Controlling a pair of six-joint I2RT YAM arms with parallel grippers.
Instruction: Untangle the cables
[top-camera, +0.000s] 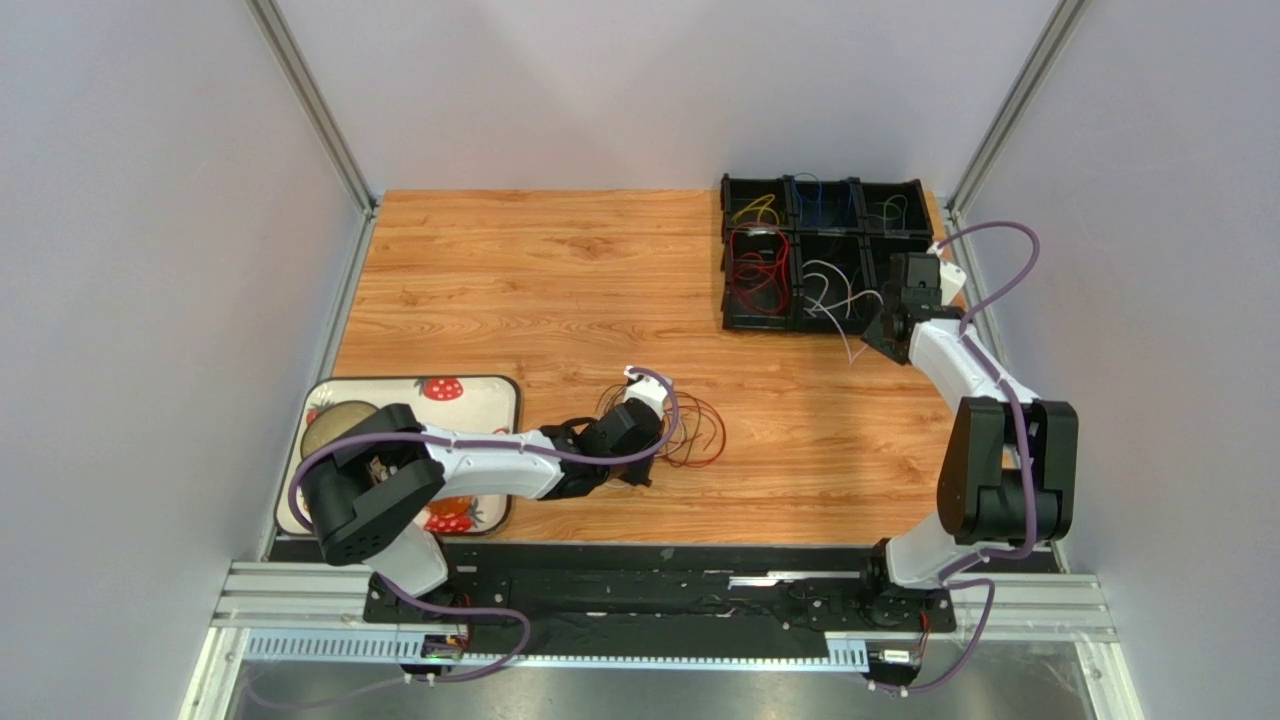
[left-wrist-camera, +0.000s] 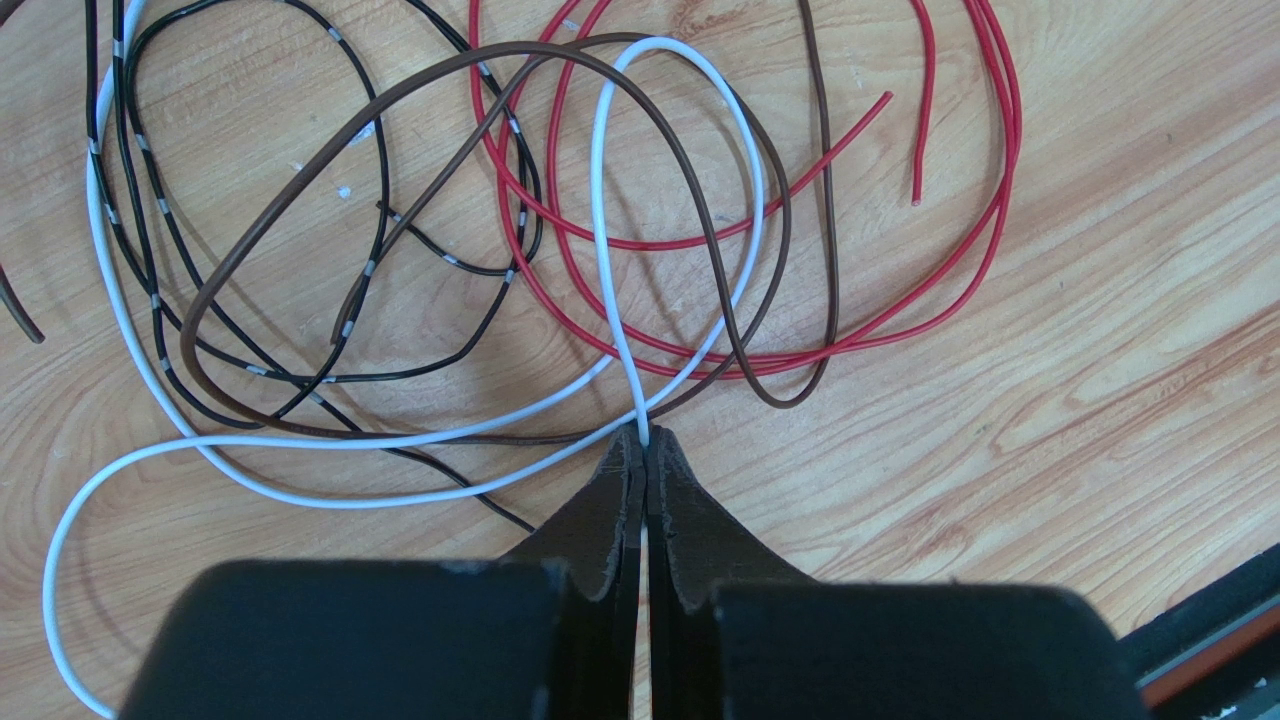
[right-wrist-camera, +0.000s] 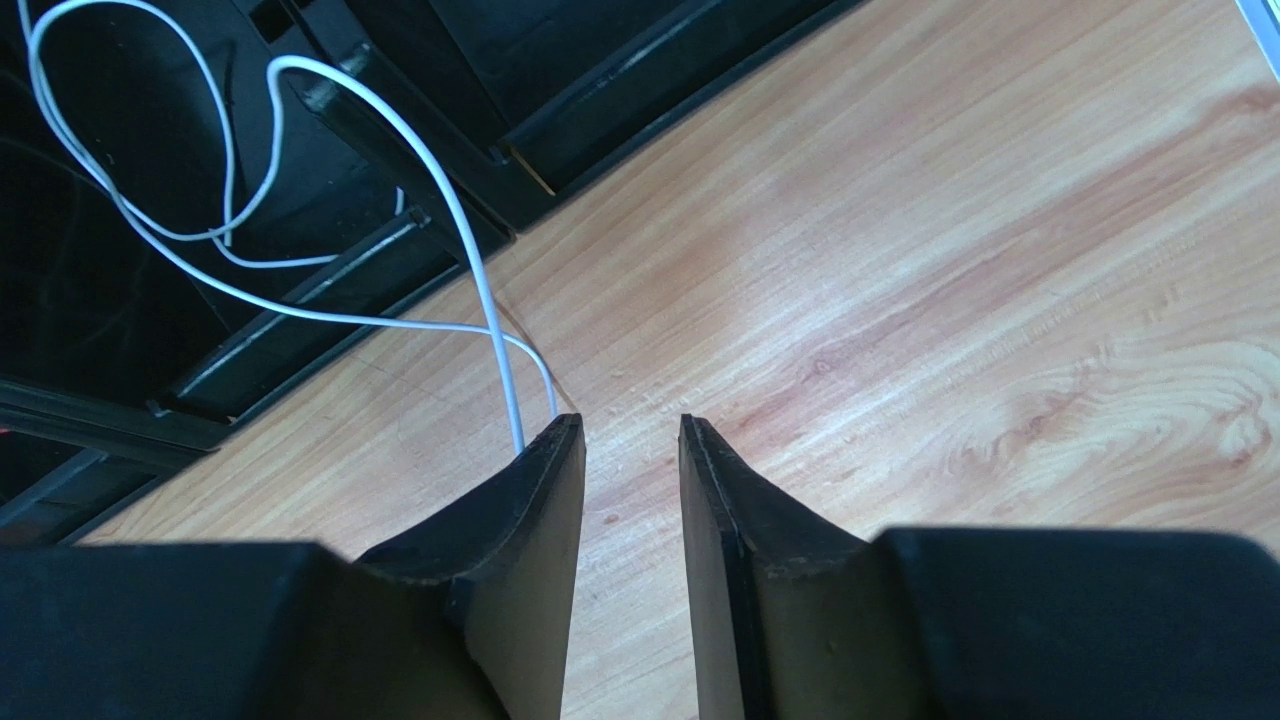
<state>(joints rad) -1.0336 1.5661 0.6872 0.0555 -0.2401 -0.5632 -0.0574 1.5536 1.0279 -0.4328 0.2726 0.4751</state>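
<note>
Seen from above, the wooden table (top-camera: 526, 285) carries a loose tangle of cables (top-camera: 694, 431) a little below the middle of the frame, with red loops toward its right side. The left gripper (top-camera: 654, 438) sits at the left edge of that tangle, low over the wood. At the lower left lies a pale tray with a strawberry print (top-camera: 451, 393). At the upper right stands a black divided bin (top-camera: 774, 324) with yellow, blue, red and white cables sorted into separate compartments. The right gripper (top-camera: 876, 338) is just off the bin's lower right corner.

In the left wrist view, the left gripper (left-wrist-camera: 646, 450) has its jaws pressed together at the lower middle of the frame, pinching a white cable (left-wrist-camera: 601, 195) at the tips. That cable arches up to the top middle and also sweeps out to the lower left. A brown cable (left-wrist-camera: 286, 188), a red cable (left-wrist-camera: 962, 255) and a black cable with pale bands (left-wrist-camera: 376, 180) cross over and under it on the wood.

In the right wrist view, the right gripper (right-wrist-camera: 631, 435) has its jaws apart, with bare wood in the gap and nothing held. Another white cable (right-wrist-camera: 451, 210) runs out of the black bin (right-wrist-camera: 376, 255) in the upper left of the frame, and the bend of its loop is hidden behind the left finger (right-wrist-camera: 526, 510).
</note>
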